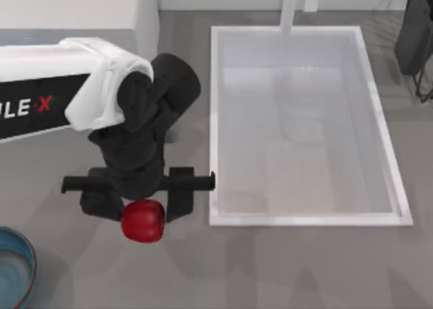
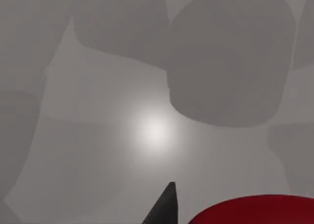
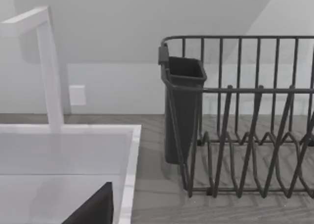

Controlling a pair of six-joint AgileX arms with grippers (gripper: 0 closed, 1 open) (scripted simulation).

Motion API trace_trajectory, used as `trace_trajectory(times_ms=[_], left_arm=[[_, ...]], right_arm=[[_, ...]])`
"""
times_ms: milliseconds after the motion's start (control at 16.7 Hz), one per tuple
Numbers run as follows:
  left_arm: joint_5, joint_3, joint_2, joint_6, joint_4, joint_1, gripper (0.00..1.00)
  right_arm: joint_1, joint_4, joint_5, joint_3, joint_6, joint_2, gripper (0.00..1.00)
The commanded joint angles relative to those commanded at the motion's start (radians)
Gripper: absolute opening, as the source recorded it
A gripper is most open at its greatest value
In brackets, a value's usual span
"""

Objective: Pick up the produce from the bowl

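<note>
Left claw (image 1: pixel 143 213) closed around small glossy red round fruit (image 1: pixel 143 221), above grey tabletop (image 1: pixel 270 268), away from shallow blue bowl (image 1: pixel 15 265)

Kitchen: white sink (image 1: pixel 379 130), faucet (image 3: pixel 49 67), dish rack (image 3: pixel 245 116).

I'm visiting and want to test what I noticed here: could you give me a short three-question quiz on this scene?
1. True or false: the red fruit lies in the blue bowl.
2. Which holds the fruit? A) left gripper B) the sink C) the dish rack
3. Fill in: the bowl sits at the table's near ____ corner in the top view.

Key: 1 false, the fruit is out of the bowl, gripped between the jaws over the table. 2 A. 3 left.
</note>
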Motion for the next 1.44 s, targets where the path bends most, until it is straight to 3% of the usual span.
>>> trace_trajectory(times_ms=[300, 1080, 1440], left_arm=[[0.0, -0.024, 0.006, 0.0, 0.025, 0.0, 0.0], [0.0, -0.024, 0.006, 0.0, 0.025, 0.0, 0.98], [0.0, -0.024, 0.006, 0.0, 0.025, 0.0, 1.0]], right_arm=[[0.0, 0.0, 0.0, 0.0, 0.0, 0.0, 1.0], [0.0, 0.0, 0.0, 0.0, 0.0, 0.0, 1.0], [0.0, 0.0, 0.0, 0.0, 0.0, 0.0, 1.0]])
